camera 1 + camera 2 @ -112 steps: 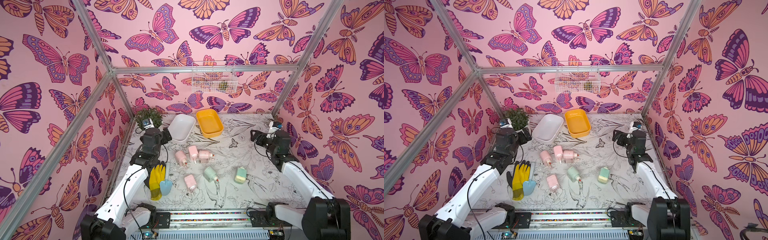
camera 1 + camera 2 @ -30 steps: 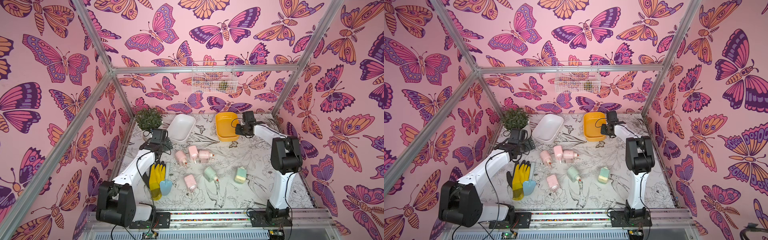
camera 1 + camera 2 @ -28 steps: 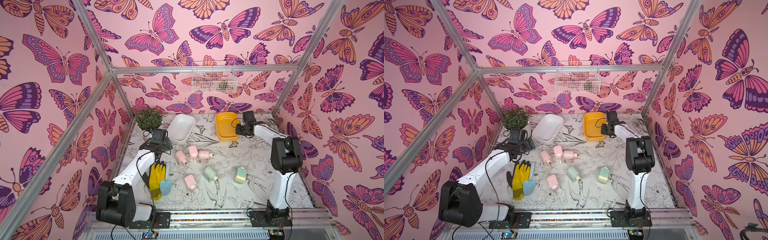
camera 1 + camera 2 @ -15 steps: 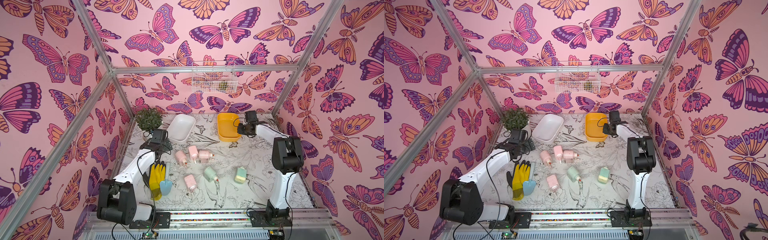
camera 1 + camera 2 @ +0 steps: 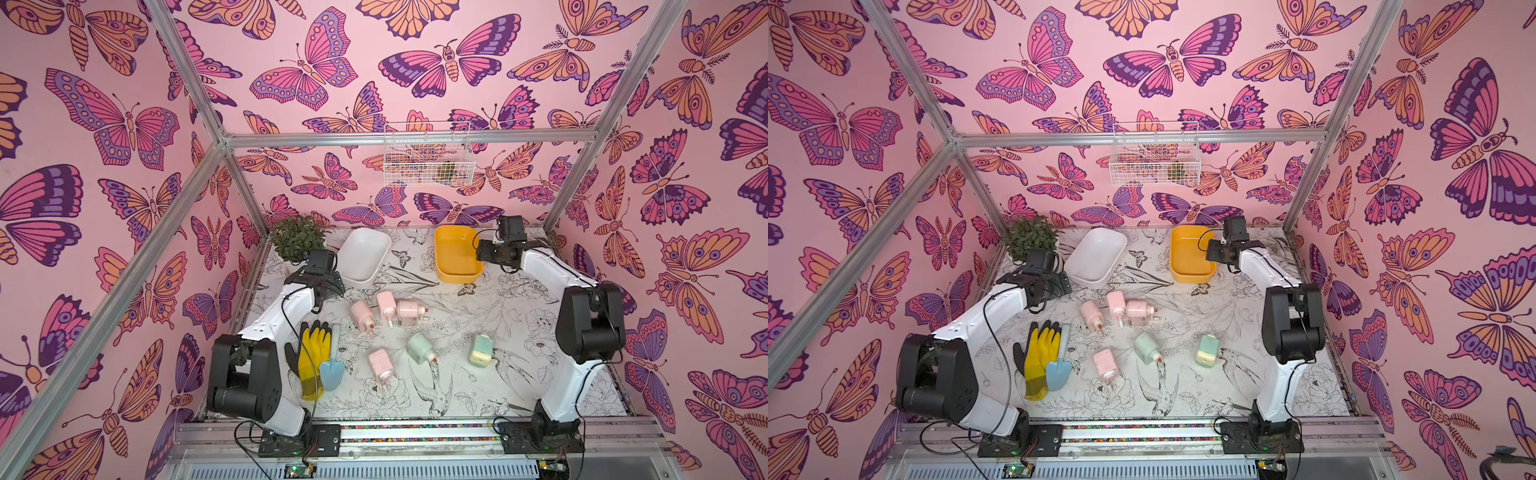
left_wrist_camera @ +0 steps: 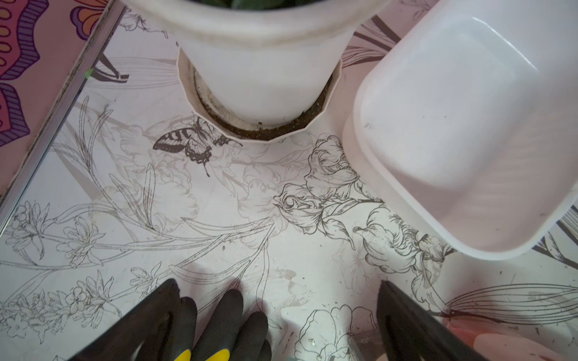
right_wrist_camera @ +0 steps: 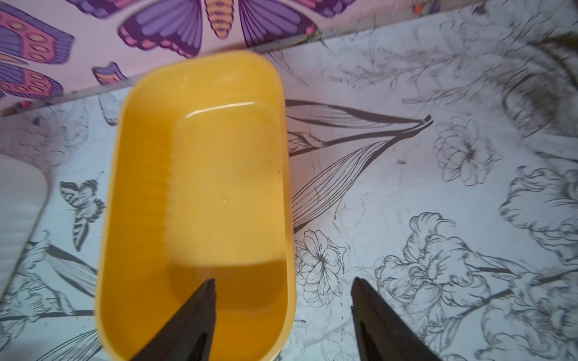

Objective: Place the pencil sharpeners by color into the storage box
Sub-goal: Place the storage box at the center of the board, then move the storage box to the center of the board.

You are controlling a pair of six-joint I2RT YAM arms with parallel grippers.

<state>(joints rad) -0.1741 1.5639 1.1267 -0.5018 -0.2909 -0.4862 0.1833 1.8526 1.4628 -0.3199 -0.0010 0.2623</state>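
Six pencil sharpeners lying loose on the flowery table (image 5: 478,407), none in a box yet. Three pink ones bunched together in the middle: pink sharpener (image 5: 360,312), pink sharpener (image 5: 386,304), pink sharpener (image 5: 409,310), the last two touching. A fourth pink sharpener (image 5: 380,363) nearer the front, on its own. A green sharpener (image 5: 419,348) just beside it toward the right arm's side, and another green sharpener (image 5: 481,350) farther that way. Yellow box (image 5: 455,254) at the back, with nothing in it. White box (image 5: 363,257) at the back too, also with nothing in it, tilted at an angle next to a potted plant (image 5: 297,237). Right gripper (image 7: 283,315) spread wide and holding nothing, one finger over the inside of the yellow box, the other over the table, with the box's rim between them. Left gripper (image 6: 278,315) spread wide too and holding nothing, low over the table between the plant pot and the white box. Yellow and black gloves (image 5: 311,353) lying by the left arm, with a blue shovel (image 5: 332,368) resting on their edge.
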